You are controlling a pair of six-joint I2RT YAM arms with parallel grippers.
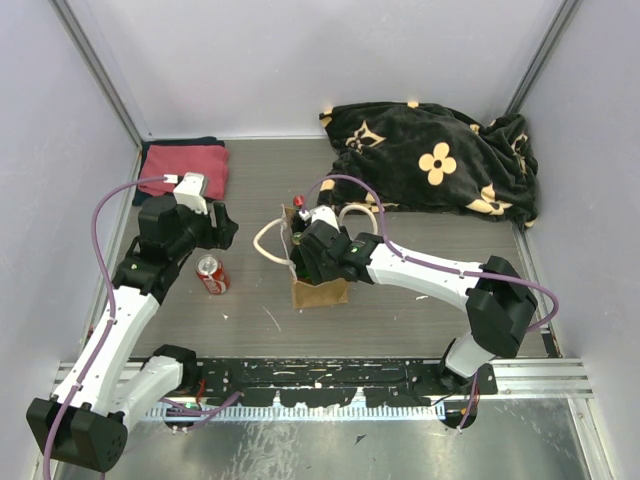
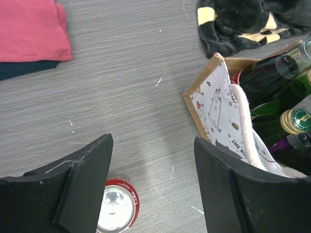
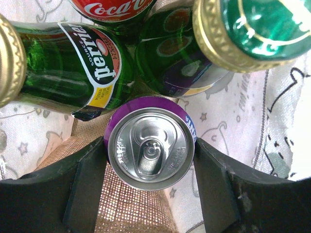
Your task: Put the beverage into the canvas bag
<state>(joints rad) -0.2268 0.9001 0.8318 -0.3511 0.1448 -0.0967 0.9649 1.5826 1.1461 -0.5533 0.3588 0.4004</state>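
The tan canvas bag (image 1: 322, 293) stands upright mid-table, with white rope handles and a white printed lining (image 2: 214, 104). My right gripper (image 1: 318, 250) reaches down into it and is shut on a purple soda can (image 3: 150, 148), its fingers pressed on both sides of the can above the bag's burlap floor (image 3: 131, 204). Green glass bottles (image 3: 73, 68) and a red Coca-Cola container (image 3: 114, 9) stand inside beside the can. My left gripper (image 2: 153, 141) is open and empty, over a red cola can (image 1: 211, 275) that stands on the table left of the bag and also shows in the left wrist view (image 2: 116, 208).
A folded red cloth (image 1: 185, 168) on a dark cloth lies at the back left. A black blanket with flower prints (image 1: 435, 160) is heaped at the back right. Grey walls close in three sides. A metal rail (image 1: 330, 375) runs along the near edge.
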